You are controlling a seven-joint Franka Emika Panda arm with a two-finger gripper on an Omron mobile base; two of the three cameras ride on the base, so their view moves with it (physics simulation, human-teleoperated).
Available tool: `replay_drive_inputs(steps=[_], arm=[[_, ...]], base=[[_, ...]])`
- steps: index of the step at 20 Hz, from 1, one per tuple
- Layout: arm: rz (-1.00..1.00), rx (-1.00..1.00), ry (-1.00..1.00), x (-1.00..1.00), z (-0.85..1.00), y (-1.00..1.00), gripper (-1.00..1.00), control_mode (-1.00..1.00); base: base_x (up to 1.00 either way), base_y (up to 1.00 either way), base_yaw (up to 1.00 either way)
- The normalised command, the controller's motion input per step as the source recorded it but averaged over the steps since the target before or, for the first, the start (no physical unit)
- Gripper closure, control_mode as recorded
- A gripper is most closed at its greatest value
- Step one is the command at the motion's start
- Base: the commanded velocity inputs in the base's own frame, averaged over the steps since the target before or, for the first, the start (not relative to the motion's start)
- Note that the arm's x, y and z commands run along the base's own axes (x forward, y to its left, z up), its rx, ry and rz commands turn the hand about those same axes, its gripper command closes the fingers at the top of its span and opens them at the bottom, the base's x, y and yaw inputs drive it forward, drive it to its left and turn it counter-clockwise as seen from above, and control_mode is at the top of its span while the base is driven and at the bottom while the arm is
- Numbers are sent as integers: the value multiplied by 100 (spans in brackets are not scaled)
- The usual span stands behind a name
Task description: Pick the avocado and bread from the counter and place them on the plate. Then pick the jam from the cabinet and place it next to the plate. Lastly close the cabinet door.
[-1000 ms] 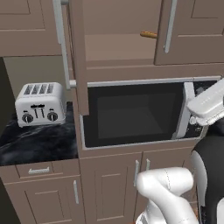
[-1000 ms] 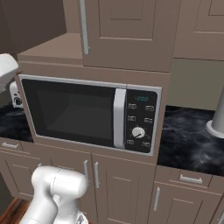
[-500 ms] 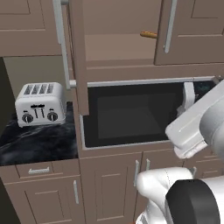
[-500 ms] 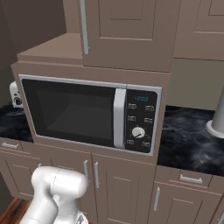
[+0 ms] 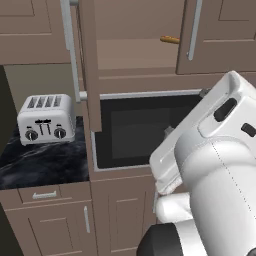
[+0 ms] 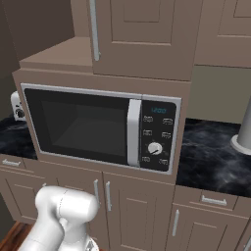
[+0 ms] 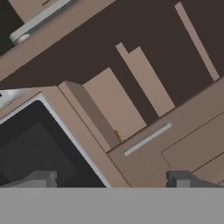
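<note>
The cabinet (image 5: 135,55) above the microwave stands open, its shelf bare but for a small orange-brown thing (image 5: 170,39) at the right. The cabinet door (image 5: 89,65) juts out edge-on toward me, its silver bar handle (image 5: 70,50) on the left. In the hand view my gripper (image 7: 109,181) is open with nothing between its dark fingertips (image 7: 37,178); it looks at the cabinet shelf (image 7: 113,105) and the same orange speck (image 7: 118,136). The black counter (image 5: 40,162) (image 6: 211,157) runs on both sides of the microwave. The avocado, bread, plate and jam are out of view.
A built-in microwave (image 6: 103,127) (image 5: 140,130) sits under the cabinet. A white toaster (image 5: 45,120) stands on the counter at the left. A grey paper-towel holder (image 6: 243,132) is at the right. My white arm (image 5: 215,170) blocks the lower right of the left base view.
My arm has swung from the right edge of the left base view down and toward the camera, now covering its lower right. Cabinet, microwave and toaster have not moved.
</note>
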Motion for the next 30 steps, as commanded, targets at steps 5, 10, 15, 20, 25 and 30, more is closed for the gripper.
replay_drive_inputs(steps=[5, 10, 15, 20, 25, 30], arm=[[-6, -10, 0, 0, 0, 59, -100, -100], [-8, -5, 0, 16, -1, 37, -100, -100], [-8, -7, 0, 49, -33, 46, -100, -100], [-8, -9, 0, 45, -47, 57, -100, -100], [-7, -7, 0, 52, -26, 57, -100, -100], [-6, -7, 0, 65, -10, 61, -100, -100]], base=[[0, 0, 0], [0, 0, 0], [0, 0, 0], [0, 0, 0], [0, 0, 0], [0, 0, 0]])
